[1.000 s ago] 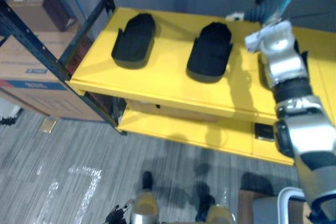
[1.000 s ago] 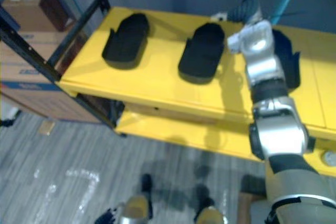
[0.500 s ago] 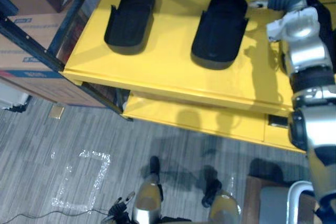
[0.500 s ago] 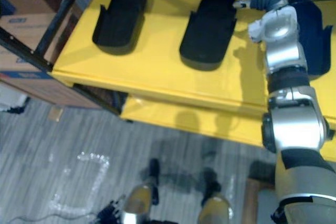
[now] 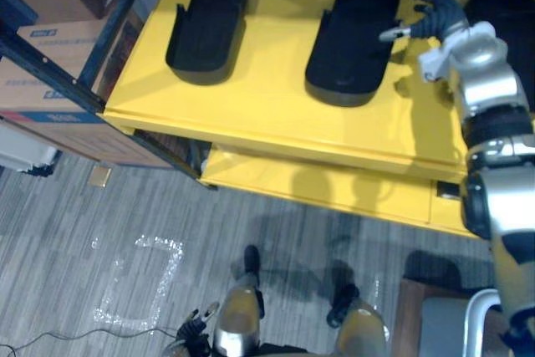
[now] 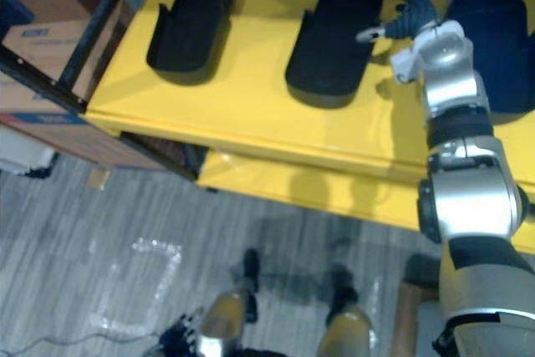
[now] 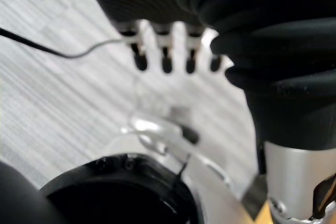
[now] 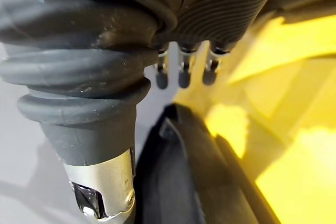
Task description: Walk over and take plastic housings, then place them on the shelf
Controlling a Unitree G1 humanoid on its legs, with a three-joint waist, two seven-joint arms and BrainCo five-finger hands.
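Note:
Three black plastic housings lie in a row on the yellow top shelf: a left one, a middle one and a right one. My right hand hovers over the shelf between the middle and right housings, open, fingers spread and thumb pointing toward the middle housing, holding nothing. In the right wrist view its straight fingers point past the rim of a housing. My left hand hangs open above the grey floor.
A lower yellow shelf juts out under the top one. Black rack uprights and cardboard boxes stand at the left. A taped square marks the floor. A brown and grey object sits at lower right.
The camera has tilted down a little. My right hand has come down toward the shelf, and its fingers have stayed spread; the housings have not moved.

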